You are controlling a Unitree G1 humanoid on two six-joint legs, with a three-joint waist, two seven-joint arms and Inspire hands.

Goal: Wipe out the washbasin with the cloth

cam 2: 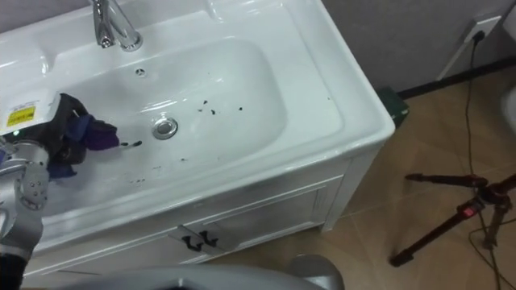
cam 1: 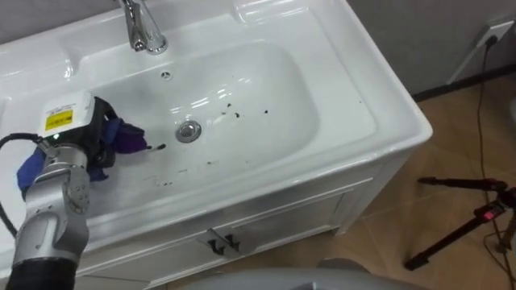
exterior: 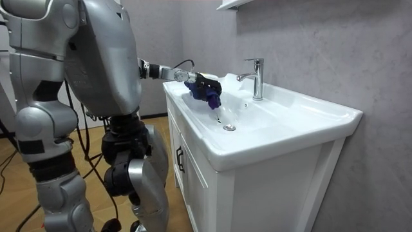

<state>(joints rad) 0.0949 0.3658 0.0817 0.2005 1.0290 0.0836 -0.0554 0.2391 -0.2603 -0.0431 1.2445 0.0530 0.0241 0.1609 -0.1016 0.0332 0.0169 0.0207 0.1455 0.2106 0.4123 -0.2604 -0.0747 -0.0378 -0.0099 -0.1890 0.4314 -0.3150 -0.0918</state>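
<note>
The white basin is set in a white vanity, with a chrome tap at its back and a round drain in the middle. Dark specks are scattered on the bowl right of the drain, and a few lie in front of it. My left hand reaches into the left part of the bowl, its fingers curled round a blue-purple cloth that rests on the bowl just left of the drain. In the room view the left hand holds the cloth over the basin while I stand at the vanity's side.
Below the basin are white cabinet doors with dark handles. A black tripod stands on the wooden floor to the right, under a wall socket with a cable. A dark green object sits by the vanity's right corner.
</note>
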